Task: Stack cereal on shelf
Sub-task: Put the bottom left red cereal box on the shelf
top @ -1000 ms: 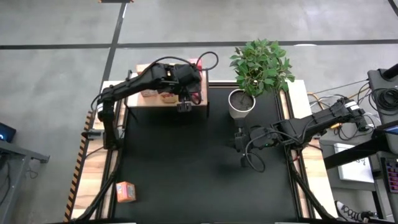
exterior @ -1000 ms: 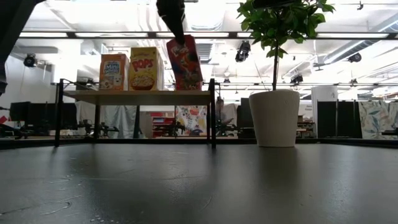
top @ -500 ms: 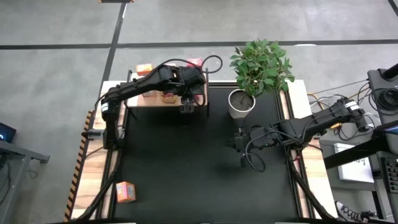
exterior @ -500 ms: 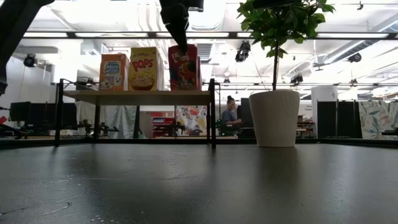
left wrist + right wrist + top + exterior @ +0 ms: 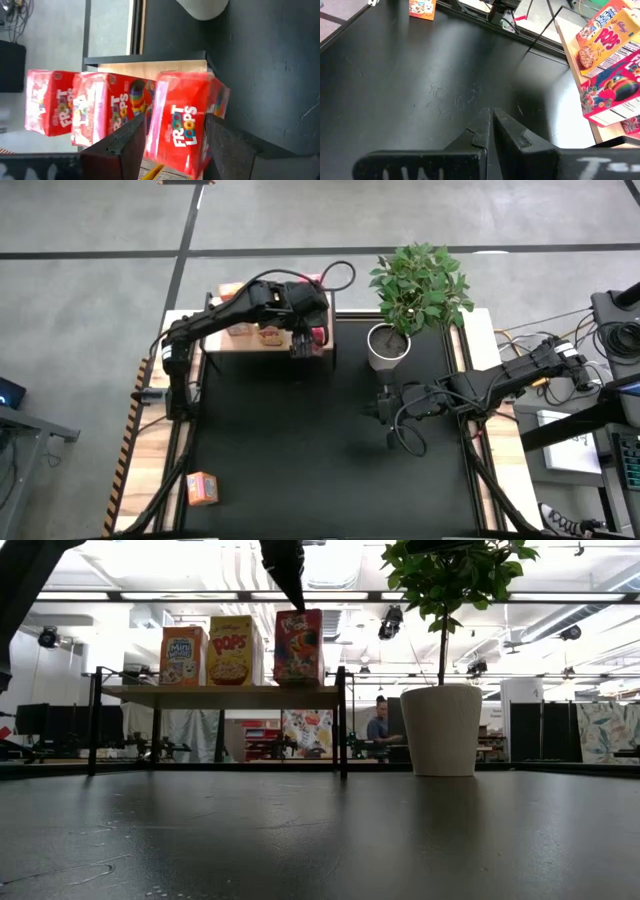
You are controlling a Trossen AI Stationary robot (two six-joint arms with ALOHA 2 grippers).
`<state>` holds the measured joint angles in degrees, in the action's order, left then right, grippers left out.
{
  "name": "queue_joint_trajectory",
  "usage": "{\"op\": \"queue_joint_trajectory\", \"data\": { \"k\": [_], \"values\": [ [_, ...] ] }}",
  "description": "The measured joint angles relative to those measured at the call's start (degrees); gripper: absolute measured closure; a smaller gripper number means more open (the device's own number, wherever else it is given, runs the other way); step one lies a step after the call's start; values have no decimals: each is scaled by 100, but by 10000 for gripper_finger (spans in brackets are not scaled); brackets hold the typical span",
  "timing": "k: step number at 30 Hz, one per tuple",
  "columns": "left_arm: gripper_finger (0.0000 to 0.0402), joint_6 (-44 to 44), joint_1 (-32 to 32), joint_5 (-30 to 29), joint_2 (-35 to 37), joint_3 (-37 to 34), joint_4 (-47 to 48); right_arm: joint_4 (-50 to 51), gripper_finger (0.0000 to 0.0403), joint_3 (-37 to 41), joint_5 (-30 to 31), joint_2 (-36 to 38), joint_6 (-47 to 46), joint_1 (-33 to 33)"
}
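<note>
my left end effector [image 5: 170, 145] is at the shelf's right end, fingers set either side of the top of a red box [image 5: 187, 125], though i can't tell whether they clamp it or just bracket it. that box stands upright on the shelf [image 5: 225, 693] beside the yellow box [image 5: 231, 651] and the orange box [image 5: 182, 656]. if i lift out crooked, a finger could drag the red box off the edge or tip it into its neighbours. one orange box [image 5: 202, 488] waits near the tabletop's near-left corner. my right end effector [image 5: 490, 125] rests pressed together mid-tabletop, by the pot [image 5: 388, 346].
</note>
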<state>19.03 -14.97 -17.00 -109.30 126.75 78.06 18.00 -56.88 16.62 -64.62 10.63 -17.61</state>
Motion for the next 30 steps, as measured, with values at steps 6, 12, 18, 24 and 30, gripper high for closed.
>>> {"op": "queue_joint_trajectory", "data": {
  "k": [6, 12, 18, 24, 30],
  "values": [
    [216, 0, -3, -2, 2, 85, -1, -2, 390, 0, -1, 0, -17, 0],
    [216, -4, -3, -2, 0, 11, 1, -2, 390, 0, 0, 0, -17, 0],
    [216, -52, 12, -2, -5, -92, 6, -32, 390, 0, -1, 0, -18, 0],
    [216, -145, 14, -2, -15, -110, 22, -879, 390, 115, 213, -277, 236, 107],
    [216, -153, 13, -2, -15, -115, 46, -2074, 390, 173, 519, -961, 795, 528]
  ]
}}
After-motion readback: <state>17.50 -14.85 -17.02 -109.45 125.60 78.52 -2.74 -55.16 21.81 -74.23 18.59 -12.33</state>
